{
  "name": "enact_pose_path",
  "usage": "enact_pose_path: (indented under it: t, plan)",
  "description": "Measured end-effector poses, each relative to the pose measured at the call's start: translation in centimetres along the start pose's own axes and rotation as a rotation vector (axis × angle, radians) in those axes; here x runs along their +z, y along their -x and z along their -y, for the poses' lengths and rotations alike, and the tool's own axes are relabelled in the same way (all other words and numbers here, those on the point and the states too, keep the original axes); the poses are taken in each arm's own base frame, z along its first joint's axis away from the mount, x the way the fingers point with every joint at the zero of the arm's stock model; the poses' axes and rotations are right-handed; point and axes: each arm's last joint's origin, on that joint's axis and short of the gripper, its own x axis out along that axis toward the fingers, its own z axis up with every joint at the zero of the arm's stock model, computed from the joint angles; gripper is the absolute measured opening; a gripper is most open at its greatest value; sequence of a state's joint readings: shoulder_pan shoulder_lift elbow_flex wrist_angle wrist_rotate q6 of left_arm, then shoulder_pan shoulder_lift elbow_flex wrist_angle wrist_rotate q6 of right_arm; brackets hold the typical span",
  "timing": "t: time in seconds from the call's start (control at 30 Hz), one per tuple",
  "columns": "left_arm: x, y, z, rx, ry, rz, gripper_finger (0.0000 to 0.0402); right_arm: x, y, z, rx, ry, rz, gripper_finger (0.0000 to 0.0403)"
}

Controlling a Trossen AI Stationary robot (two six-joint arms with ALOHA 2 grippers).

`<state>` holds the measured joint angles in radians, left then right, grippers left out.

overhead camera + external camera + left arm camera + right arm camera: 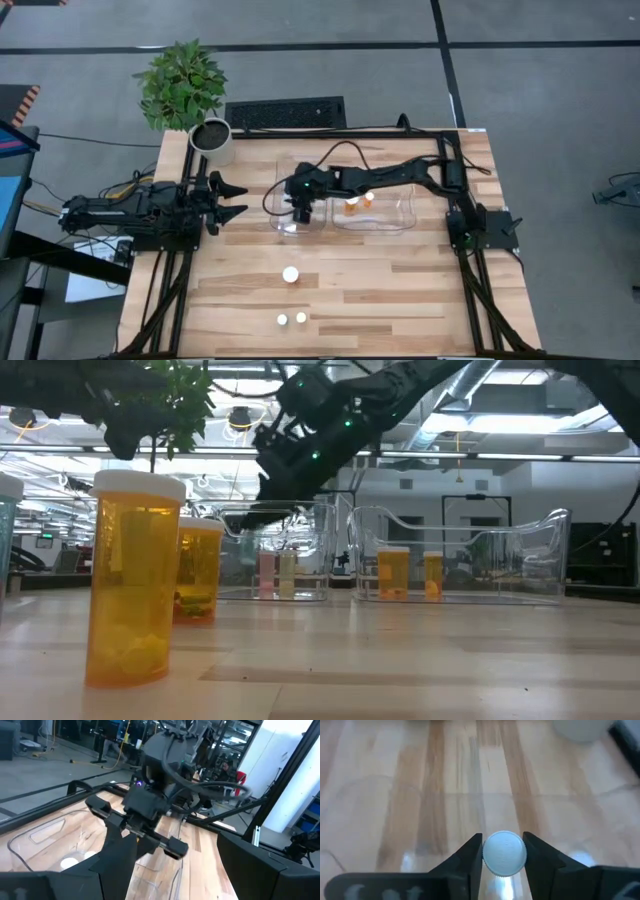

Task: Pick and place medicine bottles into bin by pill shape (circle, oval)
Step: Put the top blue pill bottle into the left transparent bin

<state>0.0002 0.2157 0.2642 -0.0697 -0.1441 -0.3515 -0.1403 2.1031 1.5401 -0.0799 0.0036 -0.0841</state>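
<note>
The right gripper (301, 212) reaches across to the middle of the high view and hangs over the left clear plastic bin (303, 200). Its two dark fingers (470, 855) are pinched narrow on a small bottle with a round white cap (504, 854). The cap sits right between them, touching both sides. It looks like the arm holds the bottle up high so it can drop it straight into this bin with pills of the same shape.

In the low view, small bottles already stand in that bin, and two orange bottles (393, 574) stand in the right clear plastic bin (380, 205) beside it. The two bins probably keep the two pill shapes apart.

Three more bottles wait on the wooden table (400, 290) near the bottom of the high view: one bigger white-capped bottle (290, 273) and two small ones (291, 319) just below it. They stand well apart from the bins, so there is room to grab each one.

The left gripper (238, 200) rests at the left side of the table with its fingers spread wide, holding nothing, out of the way.
</note>
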Motion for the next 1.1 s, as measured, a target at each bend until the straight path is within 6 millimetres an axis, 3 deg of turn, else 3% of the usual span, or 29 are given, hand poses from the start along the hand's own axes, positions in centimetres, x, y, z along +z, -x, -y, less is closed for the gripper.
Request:
enact_pose_path:
  t: [0.3, 1.1]
  plan:
    - [-0.1, 0.0, 0.0, 0.006, -0.003, -0.008, 0.027, -0.6, -1.5, 0.6, 0.003, -0.006, -0.077, 0.0134]
    - [-0.1, 0.0, 0.0, 0.006, -0.009, -0.008, 0.027, -1.5, -2.1, 1.6, 0.039, -0.04, -0.1, 0.0134]
